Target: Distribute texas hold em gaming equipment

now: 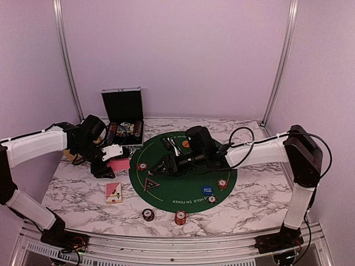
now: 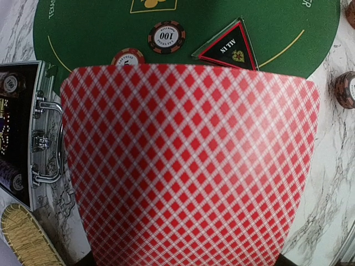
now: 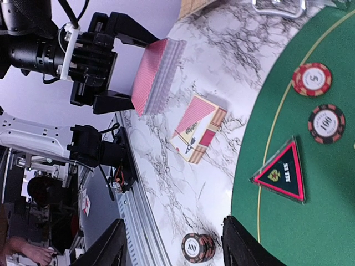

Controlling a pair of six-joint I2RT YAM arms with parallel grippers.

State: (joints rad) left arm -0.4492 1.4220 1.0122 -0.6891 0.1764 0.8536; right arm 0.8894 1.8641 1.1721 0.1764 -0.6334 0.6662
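My left gripper (image 1: 113,157) is shut on a deck of red-backed playing cards (image 2: 188,166), held above the marble left of the green mat (image 1: 191,191). The deck fills the left wrist view and hides the fingers. From the right wrist view the same deck (image 3: 155,75) shows edge-on in the left gripper (image 3: 105,72). My right gripper (image 3: 173,246) hovers open over the mat's left side, with nothing between its fingers. On the mat lie a black triangular marker (image 1: 151,184), a blue button (image 1: 207,189), an orange button (image 1: 186,143) and single chips (image 3: 325,123).
The open silver case (image 1: 123,119) stands at the back left. A card box (image 1: 113,192) lies on the marble left of the mat. Two chip stacks (image 1: 148,214) (image 1: 180,217) sit near the front edge. Two more chips (image 1: 222,183) lie on the mat's right side.
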